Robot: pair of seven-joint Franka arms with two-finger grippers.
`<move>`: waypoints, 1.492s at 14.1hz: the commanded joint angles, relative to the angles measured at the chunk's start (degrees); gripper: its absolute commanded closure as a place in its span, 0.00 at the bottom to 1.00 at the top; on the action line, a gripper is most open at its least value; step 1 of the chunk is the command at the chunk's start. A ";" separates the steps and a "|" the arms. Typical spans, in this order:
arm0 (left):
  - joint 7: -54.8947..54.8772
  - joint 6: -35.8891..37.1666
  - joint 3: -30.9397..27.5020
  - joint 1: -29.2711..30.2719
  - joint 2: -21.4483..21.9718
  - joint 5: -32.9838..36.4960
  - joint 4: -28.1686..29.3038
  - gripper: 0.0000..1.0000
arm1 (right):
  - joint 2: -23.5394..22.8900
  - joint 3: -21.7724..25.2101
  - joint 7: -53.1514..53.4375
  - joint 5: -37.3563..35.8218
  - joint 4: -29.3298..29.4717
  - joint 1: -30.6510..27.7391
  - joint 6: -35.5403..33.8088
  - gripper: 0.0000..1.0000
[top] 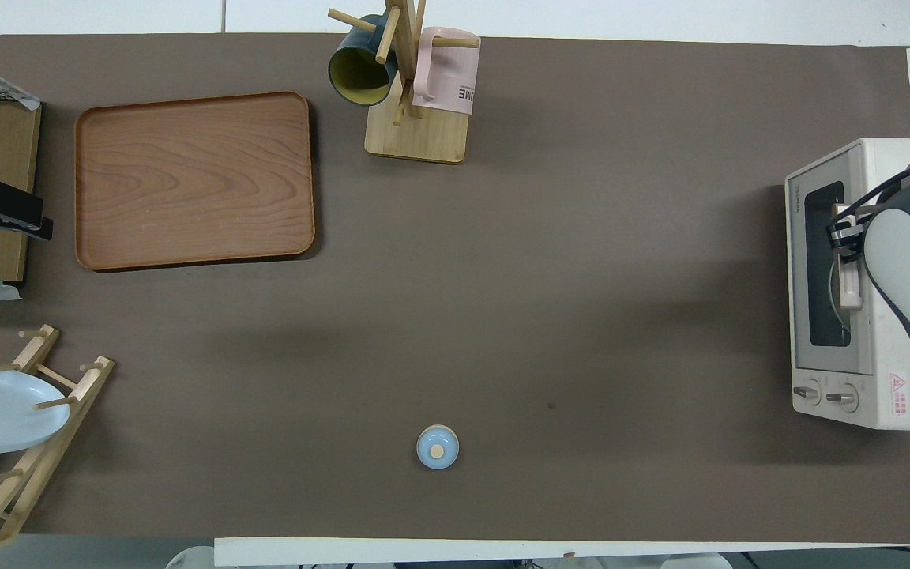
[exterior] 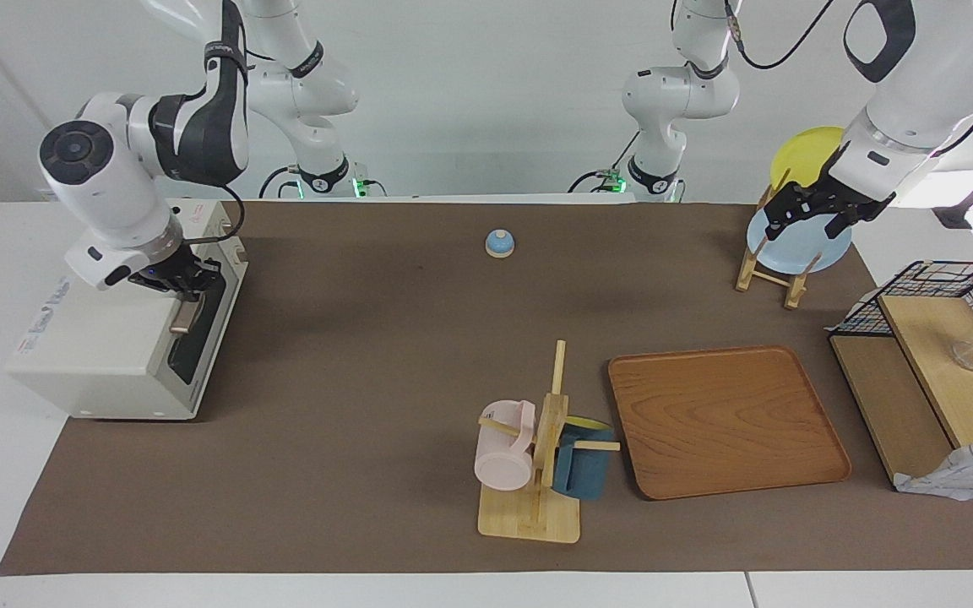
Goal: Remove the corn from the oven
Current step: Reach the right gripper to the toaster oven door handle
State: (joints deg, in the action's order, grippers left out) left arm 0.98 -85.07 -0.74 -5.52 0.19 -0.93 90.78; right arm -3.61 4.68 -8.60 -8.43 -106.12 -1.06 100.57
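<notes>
The off-white oven (exterior: 106, 338) stands at the right arm's end of the table, its dark glass door closed. The corn is hidden; through the glass in the overhead view only a pale arc shows. My right gripper (exterior: 191, 285) is down at the front top edge of the oven, shut, with its fingertips against the tan bar handle (exterior: 183, 316). In the overhead view the right gripper (top: 840, 233) lies across the handle (top: 850, 284) of the oven (top: 889, 356). My left gripper (exterior: 809, 218) waits open in the air at the left arm's end of the table, holding nothing.
A blue bell (exterior: 499, 243) sits mid-table near the robots. A mug tree (exterior: 537, 456) with a pink and a blue mug stands beside a wooden tray (exterior: 727, 422). A plate rack (exterior: 778, 270) and a wire shelf (exterior: 934, 363) fill the left arm's end.
</notes>
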 commanded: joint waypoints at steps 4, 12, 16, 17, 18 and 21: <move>0.34 -0.01 0.22 0.95 1.21 -0.57 1.07 0.00 | -3.67 -0.46 4.18 -0.28 -2.78 3.42 8.58 1.00; 0.43 -0.10 0.13 0.95 1.21 -0.57 1.07 0.00 | -16.68 -0.81 14.04 0.34 -3.91 8.09 25.36 1.00; 0.34 -0.01 0.13 0.95 1.21 -0.57 1.07 0.00 | -18.19 -0.98 14.48 1.04 -5.06 8.09 27.84 1.00; 0.43 -0.01 0.13 0.95 1.21 -0.57 1.07 0.00 | -18.19 -1.68 14.84 2.61 -4.54 8.09 27.58 1.00; 0.43 -0.10 0.13 0.95 1.21 -0.57 1.07 0.00 | -18.19 -2.82 15.45 5.24 -3.93 8.00 27.23 0.99; 0.34 -0.01 0.13 1.04 1.21 -0.57 1.07 0.00 | -16.97 -4.76 21.85 11.23 -0.33 9.93 24.08 0.92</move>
State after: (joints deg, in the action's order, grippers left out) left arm 0.98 -85.07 -0.75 -4.89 0.19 -0.96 90.78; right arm -20.93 1.69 9.21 0.17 -109.22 8.48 126.93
